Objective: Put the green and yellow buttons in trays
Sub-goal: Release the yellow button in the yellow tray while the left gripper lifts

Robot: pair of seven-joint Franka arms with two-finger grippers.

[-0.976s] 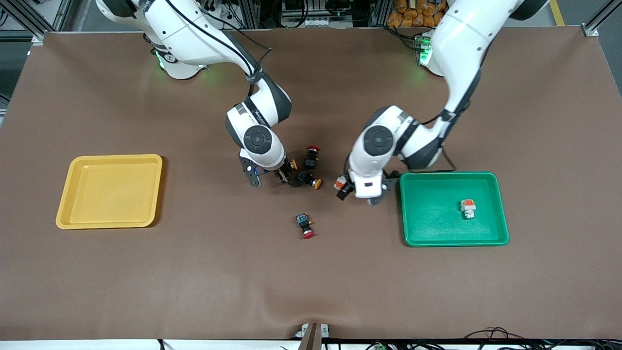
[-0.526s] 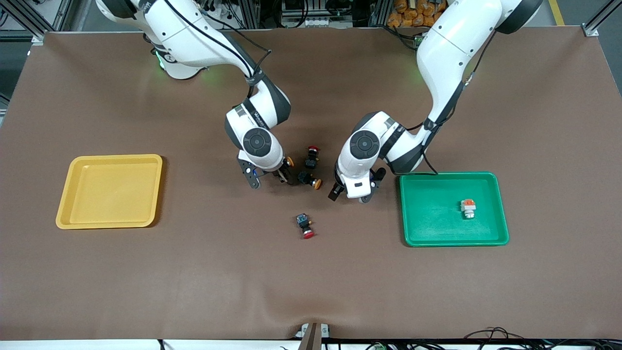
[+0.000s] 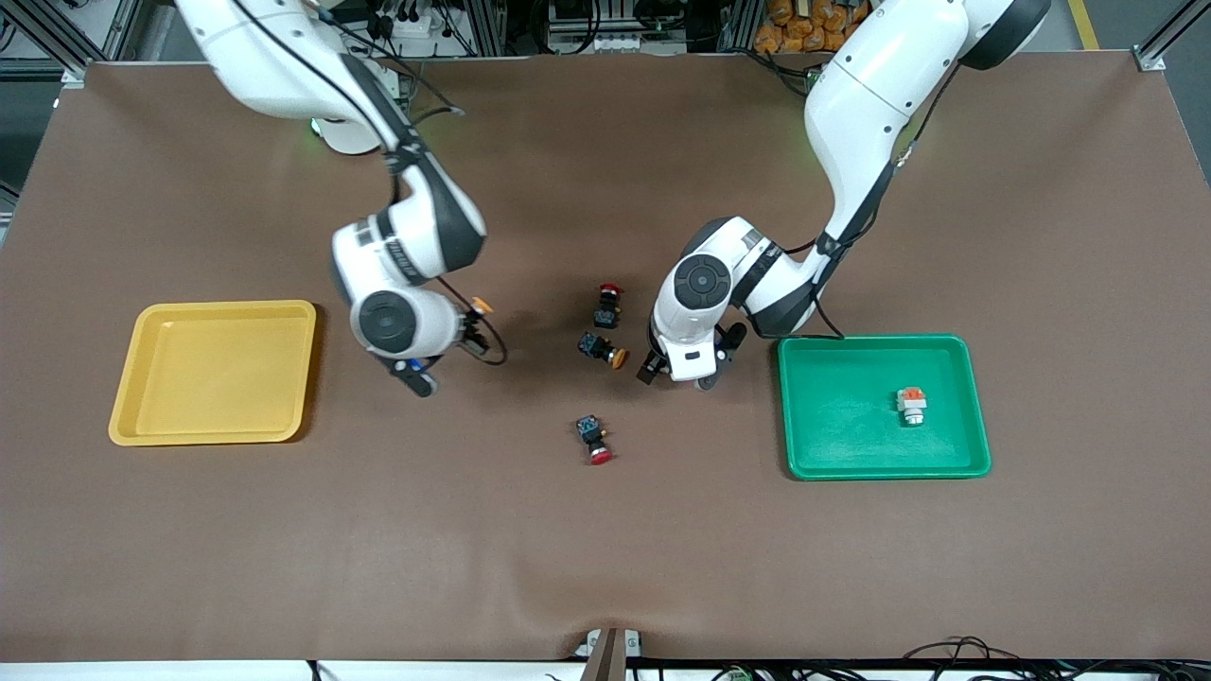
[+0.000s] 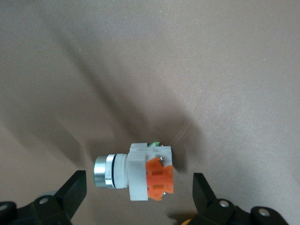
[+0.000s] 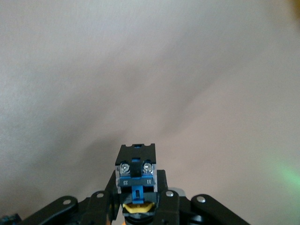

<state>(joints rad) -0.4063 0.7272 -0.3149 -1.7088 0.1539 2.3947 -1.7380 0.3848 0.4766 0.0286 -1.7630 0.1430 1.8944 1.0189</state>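
Right wrist view: your right tool is clamped on a black-bodied switch, yellow cap tucked down between the jaws. It is up off the surface, between the loose cluster and the yellow tray. Carry it level over that tray's rim, lower it close to the tray floor, then let go; dropped from height, it looks likely to roll.

Left wrist view: left tool spread wide, jaws either side of a white-bodied switch lying on its side on the surface, just beside the green tray. Centre on the square body, not the round silver collar, before closing.

Front view:
- one white switch already in the green tray
- second yellow-capped switch on the surface mid-table
- two red-capped switches near it; leave them.
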